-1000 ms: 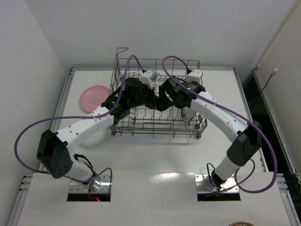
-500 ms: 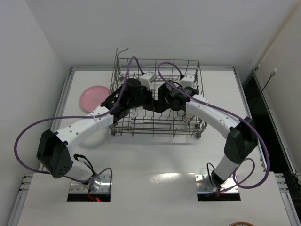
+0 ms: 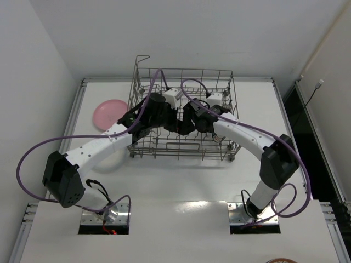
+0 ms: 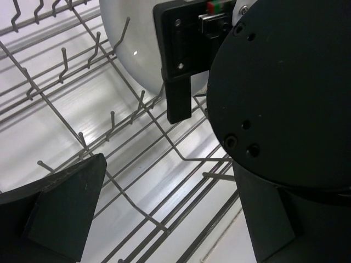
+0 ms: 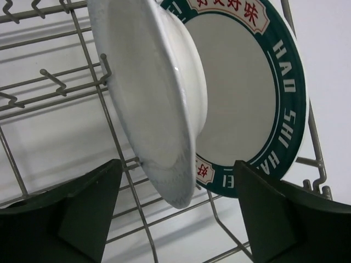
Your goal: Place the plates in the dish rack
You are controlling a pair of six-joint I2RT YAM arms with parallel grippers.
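Note:
The grey wire dish rack [image 3: 143, 78] stands mid-table with both arms reaching into it. In the right wrist view a plain white plate [image 5: 159, 104] stands on edge between tines, and the teal-and-red rimmed plate [image 5: 285, 109] stands right behind it. My right gripper [image 5: 178, 219] is open, its fingers apart on either side of the white plate's lower rim and not touching it. My left gripper [image 4: 170, 219] is wide open over the rack's floor wires and holds nothing. The white plate [image 4: 137, 44] shows at the top of its view. A pink plate [image 3: 108, 113] lies flat on the table left of the rack.
The right arm's black gripper body [image 4: 285, 93] fills the upper right of the left wrist view, close to my left gripper. Upright tines [image 4: 112, 118] and tall grid sides [image 3: 181, 74] surround both grippers. White walls enclose the table on the left and at the back.
My right gripper has opened and let go of the white plate, which now stands in the rack. The right arm has shifted left, further into the rack. The left arm has barely moved.

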